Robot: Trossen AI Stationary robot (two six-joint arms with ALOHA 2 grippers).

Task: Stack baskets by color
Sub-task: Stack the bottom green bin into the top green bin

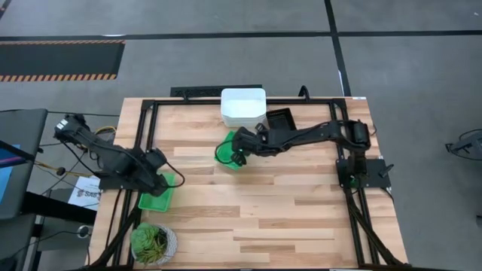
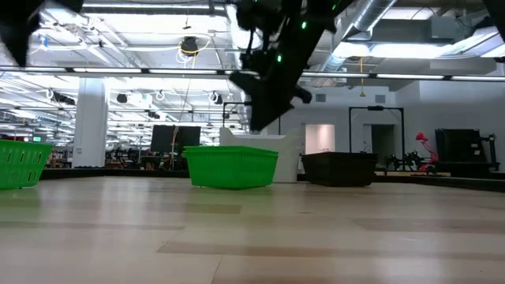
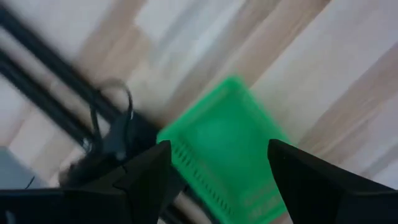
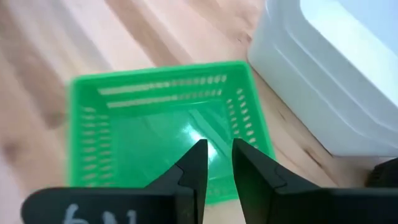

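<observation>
White baskets [image 1: 242,106] look stacked at the surface's far edge. Right claw [image 4: 214,163] hovers over one green basket [image 1: 226,150], narrow gap, empty. Left claw [image 3: 214,171], spread, over the other [image 1: 157,197]. Greens unstacked.

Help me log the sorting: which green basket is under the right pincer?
The green basket in the middle of the table, just in front of the white stack. The right pincer hangs over it; the other green basket lies by the left arm.
</observation>
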